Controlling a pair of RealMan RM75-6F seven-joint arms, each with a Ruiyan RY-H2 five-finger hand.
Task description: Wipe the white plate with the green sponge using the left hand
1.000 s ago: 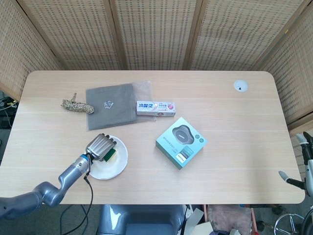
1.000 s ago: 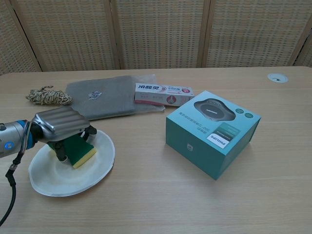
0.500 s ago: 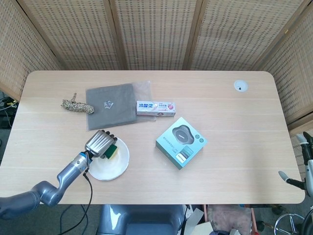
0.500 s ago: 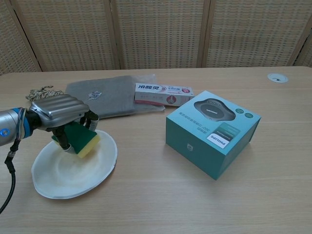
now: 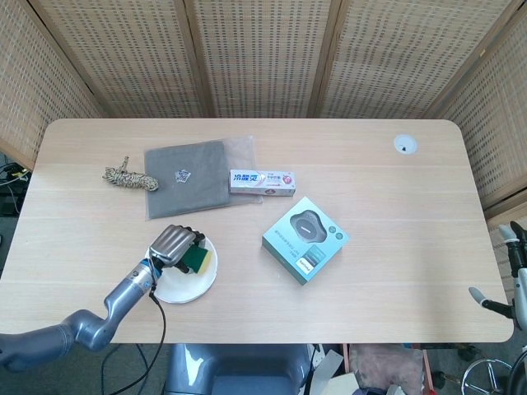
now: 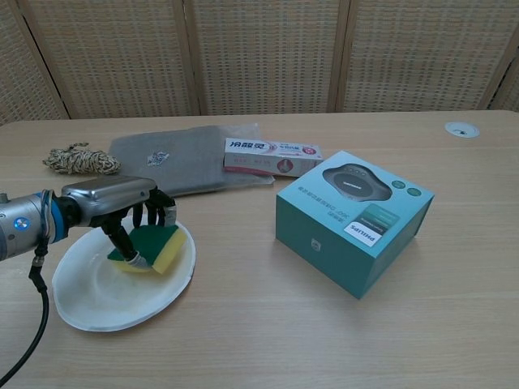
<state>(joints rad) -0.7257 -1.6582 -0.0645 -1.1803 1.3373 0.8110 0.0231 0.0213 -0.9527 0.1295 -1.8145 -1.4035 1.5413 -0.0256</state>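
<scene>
The white plate (image 5: 183, 284) (image 6: 89, 296) lies near the table's front left edge. On its far right part sits the green sponge (image 5: 198, 260) (image 6: 157, 243), green on top with a yellow underside. My left hand (image 5: 173, 244) (image 6: 122, 204) reaches in from the left and grips the sponge from above, fingers curled down over it and pressing it against the plate. My right hand is at the right edge of the head view.
A grey cloth pouch (image 5: 188, 178) (image 6: 174, 166) lies behind the plate, a coil of rope (image 5: 128, 178) (image 6: 77, 159) to its left. A toothpaste box (image 5: 263, 183) (image 6: 271, 157) and a teal Philips box (image 5: 305, 239) (image 6: 353, 220) sit to the right.
My left hand has carried the sponge from the plate's middle toward its far edge, then rightward and down flat. The plate has shifted slightly to the right.
</scene>
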